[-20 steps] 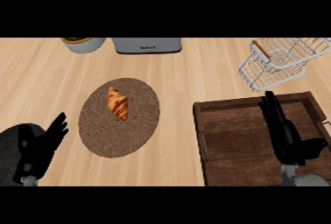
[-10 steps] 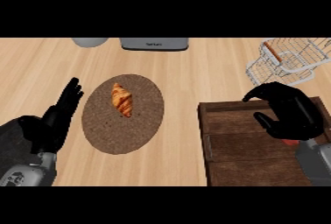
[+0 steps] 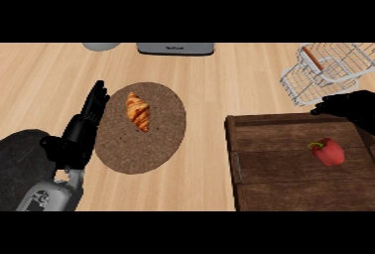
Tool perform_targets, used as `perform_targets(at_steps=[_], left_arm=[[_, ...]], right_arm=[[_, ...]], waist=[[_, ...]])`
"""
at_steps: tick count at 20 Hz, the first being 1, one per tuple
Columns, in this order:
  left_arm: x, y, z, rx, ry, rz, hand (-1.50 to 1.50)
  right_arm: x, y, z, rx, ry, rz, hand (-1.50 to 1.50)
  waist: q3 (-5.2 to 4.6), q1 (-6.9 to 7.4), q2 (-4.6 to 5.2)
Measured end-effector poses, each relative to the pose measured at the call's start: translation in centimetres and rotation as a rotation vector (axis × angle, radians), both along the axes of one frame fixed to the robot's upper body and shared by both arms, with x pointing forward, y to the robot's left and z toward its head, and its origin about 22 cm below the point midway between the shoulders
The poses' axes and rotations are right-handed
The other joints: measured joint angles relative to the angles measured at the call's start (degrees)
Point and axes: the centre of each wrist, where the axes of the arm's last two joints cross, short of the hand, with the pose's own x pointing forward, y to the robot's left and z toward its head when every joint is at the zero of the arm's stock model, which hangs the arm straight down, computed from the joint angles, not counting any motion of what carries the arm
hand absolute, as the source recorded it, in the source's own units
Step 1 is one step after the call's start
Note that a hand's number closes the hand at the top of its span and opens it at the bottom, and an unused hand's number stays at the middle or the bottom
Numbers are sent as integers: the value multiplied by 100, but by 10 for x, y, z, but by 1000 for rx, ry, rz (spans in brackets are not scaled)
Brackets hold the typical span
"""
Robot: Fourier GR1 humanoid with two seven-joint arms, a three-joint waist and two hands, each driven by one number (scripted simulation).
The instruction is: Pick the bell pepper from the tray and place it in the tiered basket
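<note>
A red bell pepper (image 3: 329, 151) lies on the right part of the dark wooden tray (image 3: 278, 163). My right hand (image 3: 353, 105) hovers over the tray's far right corner, beyond the pepper and apart from it, with its fingers curled and nothing in them. The white wire tiered basket (image 3: 328, 72) stands just beyond that hand at the upper right. At the lower left my left hand (image 3: 81, 136) rests open, fingers straight and pointing away, beside the left edge of the round mat.
A croissant (image 3: 138, 111) lies on a round brown mat (image 3: 147, 149) left of the tray. A grey toaster (image 3: 176, 48) and a pale bowl (image 3: 101, 46) stand along the far edge. Bare wooden counter (image 3: 242, 74) lies between mat and basket.
My right hand has moved from over the tray's far part up and to the right, uncovering the pepper on the tray. The left hand has stayed open and shifted slightly inward.
</note>
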Motion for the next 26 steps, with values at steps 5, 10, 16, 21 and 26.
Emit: perform_targets(at_steps=[5, 10, 16, 21, 26], left_arm=[[-1, -8, -4, -3, -6, 18, 0], [-2, -13, -11, -3, -1, 33, 0], [-3, -15, -13, 4, -7, 48, 0], [-5, -16, -14, 2, -10, 51, 0], [-3, -24, -15, 6, -22, 50, 0]], right_arm=[[2, -29, 98, -224, -229, -8, -150], [-21, -13, 188, -450, -527, 11, -150], [-64, 20, 236, -670, -821, 20, -150], [-92, 38, 234, -784, -945, 16, -150], [-108, 46, 222, -846, -1000, 1, -150]], waist=[[5, -56, -48], [15, -144, -91], [26, -207, -96], [23, -213, -75], [19, -187, -45]])
